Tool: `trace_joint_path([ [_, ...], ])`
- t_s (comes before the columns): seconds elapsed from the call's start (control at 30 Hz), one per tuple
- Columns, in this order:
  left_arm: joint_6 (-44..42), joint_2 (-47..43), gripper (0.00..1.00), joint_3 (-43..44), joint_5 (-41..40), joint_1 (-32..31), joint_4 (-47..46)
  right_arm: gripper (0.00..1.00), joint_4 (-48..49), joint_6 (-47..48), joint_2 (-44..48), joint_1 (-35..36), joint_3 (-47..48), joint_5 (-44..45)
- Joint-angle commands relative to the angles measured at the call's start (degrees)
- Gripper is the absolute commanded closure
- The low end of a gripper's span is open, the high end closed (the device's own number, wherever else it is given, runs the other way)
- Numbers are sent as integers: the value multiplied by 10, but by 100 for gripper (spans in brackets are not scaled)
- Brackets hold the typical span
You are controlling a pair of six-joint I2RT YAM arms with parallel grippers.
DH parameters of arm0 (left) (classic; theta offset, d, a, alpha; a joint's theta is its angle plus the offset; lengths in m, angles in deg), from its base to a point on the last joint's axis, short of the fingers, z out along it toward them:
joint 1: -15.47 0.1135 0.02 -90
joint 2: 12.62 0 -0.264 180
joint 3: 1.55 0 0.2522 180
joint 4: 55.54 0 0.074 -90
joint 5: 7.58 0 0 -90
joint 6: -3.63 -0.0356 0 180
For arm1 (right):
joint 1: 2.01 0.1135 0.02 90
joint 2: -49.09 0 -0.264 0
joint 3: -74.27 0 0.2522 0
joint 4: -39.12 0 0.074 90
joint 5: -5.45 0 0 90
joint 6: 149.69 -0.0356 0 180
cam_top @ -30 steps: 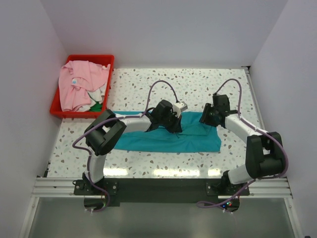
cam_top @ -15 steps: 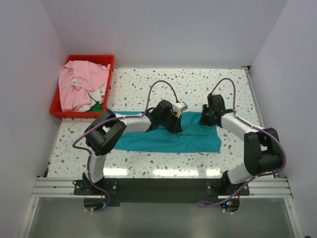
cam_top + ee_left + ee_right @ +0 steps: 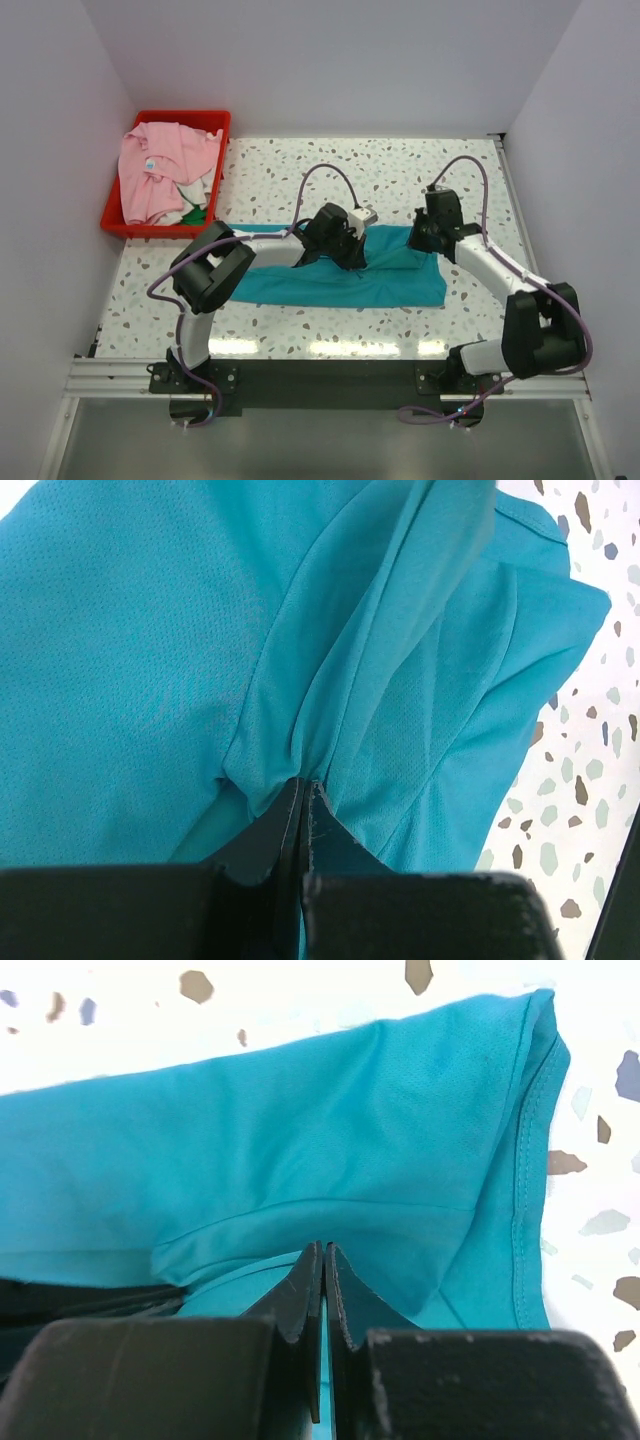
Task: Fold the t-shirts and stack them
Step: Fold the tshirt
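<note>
The teal t-shirt (image 3: 340, 280) lies as a long band across the middle of the table. My left gripper (image 3: 352, 258) is shut on a fold of its cloth near the middle; the left wrist view shows the teal t-shirt (image 3: 150, 630) puckered at the left gripper (image 3: 305, 783). My right gripper (image 3: 420, 240) is shut on the shirt a little in from its right edge; the right wrist view shows the teal t-shirt (image 3: 330, 1130) pinched in the right gripper (image 3: 323, 1248). The pink t-shirt (image 3: 155, 170) lies bunched in the red bin.
The red plastic bin (image 3: 215, 125) stands at the table's far left and also holds some white and green cloth (image 3: 195, 208). Speckled tabletop (image 3: 380, 170) lies behind the shirt. White walls enclose the left, back and right.
My right gripper has shifted slightly back and forth near the shirt's right edge, lifting the cloth there a little. The left arm has not visibly moved.
</note>
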Motion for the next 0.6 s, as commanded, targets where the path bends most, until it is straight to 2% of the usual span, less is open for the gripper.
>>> trace_joint_path([
  [0.0, 4, -20, 99, -6, -1, 0, -26, 100, -16, 8, 52, 3, -16, 2],
  [0.23, 16, -32, 96, -14, 0, 4, -37, 100, -31, 6, 122, 3, -77, -19],
  [0.43, 26, -49, 85, -24, 5, 5, -46, 100, -25, -5, 175, 4, -143, -48],
  [0.57, 38, -73, 73, -38, 15, 9, -60, 100, -20, -16, 201, 3, -176, -70],
])
